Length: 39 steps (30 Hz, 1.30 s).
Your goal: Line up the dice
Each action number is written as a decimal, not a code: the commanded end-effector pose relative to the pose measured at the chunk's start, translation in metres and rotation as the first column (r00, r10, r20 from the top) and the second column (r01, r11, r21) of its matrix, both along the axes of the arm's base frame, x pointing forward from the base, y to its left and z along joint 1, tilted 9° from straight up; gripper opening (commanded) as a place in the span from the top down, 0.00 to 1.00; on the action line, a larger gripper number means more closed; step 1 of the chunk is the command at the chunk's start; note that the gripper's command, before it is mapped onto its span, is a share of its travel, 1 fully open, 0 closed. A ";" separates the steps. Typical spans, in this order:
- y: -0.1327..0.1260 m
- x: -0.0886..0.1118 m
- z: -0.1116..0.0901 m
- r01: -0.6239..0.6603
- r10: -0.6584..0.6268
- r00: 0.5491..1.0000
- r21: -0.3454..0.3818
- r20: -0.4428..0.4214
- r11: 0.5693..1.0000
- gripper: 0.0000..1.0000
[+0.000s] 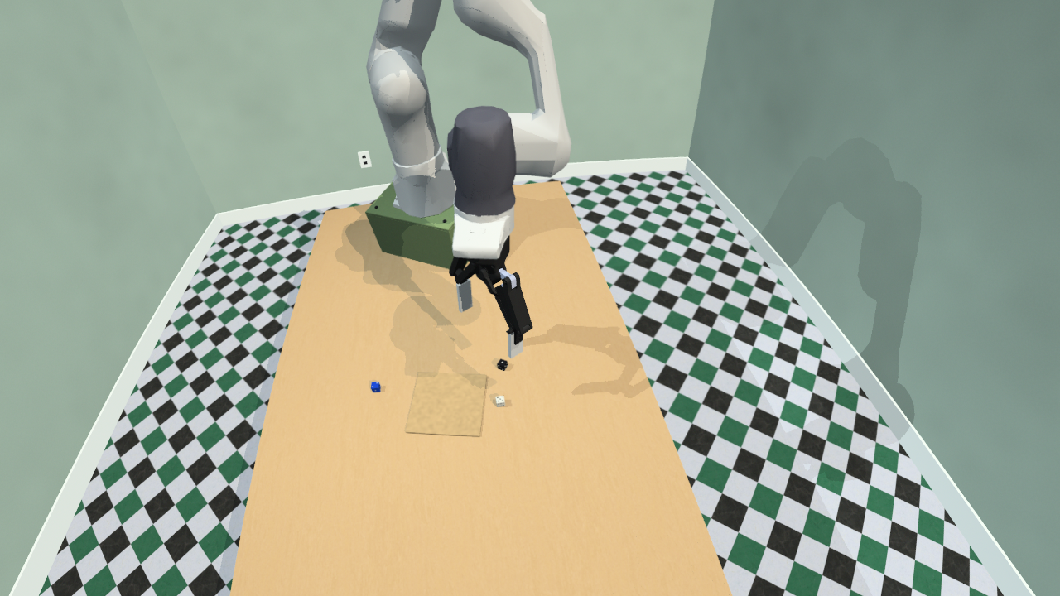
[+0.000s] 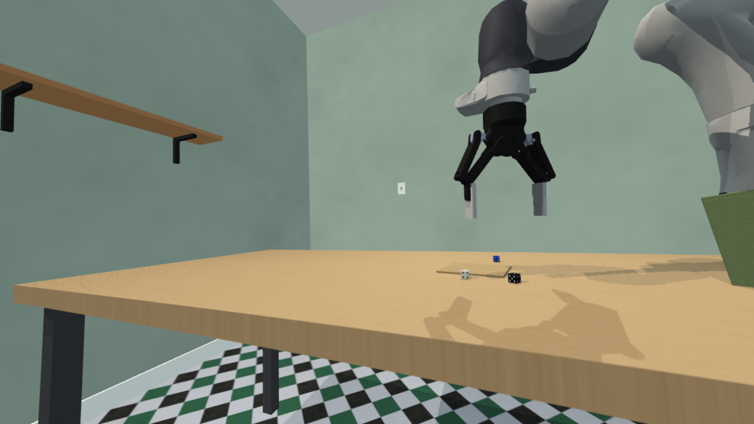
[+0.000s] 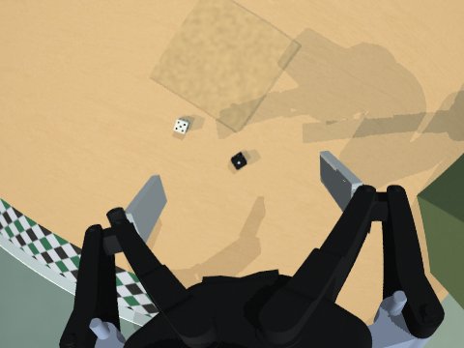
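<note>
A tan square mat (image 1: 446, 404) lies flat on the wooden table; it also shows in the wrist view (image 3: 224, 58) and in the side view (image 2: 474, 270). A black die (image 1: 501, 363) (image 3: 239, 161) (image 2: 513, 277) lies off the mat near its corner on the base side. A white die (image 1: 500, 400) (image 3: 182, 126) (image 2: 465, 274) lies just off the mat's edge. A blue die (image 1: 375, 386) (image 2: 496, 258) lies off the opposite side. My gripper (image 1: 489, 324) (image 2: 503, 208) (image 3: 240, 177) hangs wide open and empty, high above the table near the black die.
The green robot base (image 1: 411, 229) stands at the table's far end. A wooden shelf (image 2: 100, 108) hangs on the left wall. The checkered floor surrounds the table.
</note>
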State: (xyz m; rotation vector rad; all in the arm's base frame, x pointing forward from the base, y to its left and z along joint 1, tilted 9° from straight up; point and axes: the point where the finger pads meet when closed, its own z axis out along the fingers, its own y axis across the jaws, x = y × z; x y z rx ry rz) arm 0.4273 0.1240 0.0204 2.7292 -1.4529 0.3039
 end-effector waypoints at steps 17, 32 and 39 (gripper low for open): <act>0.001 -0.003 -0.006 0.459 -0.462 0.886 0.076 0.031 0.885 0.00; 0.001 -0.003 -0.009 0.686 -0.695 0.718 0.130 0.034 0.716 0.00; 0.001 -0.003 -0.011 0.766 -0.778 0.628 0.153 0.031 0.624 0.00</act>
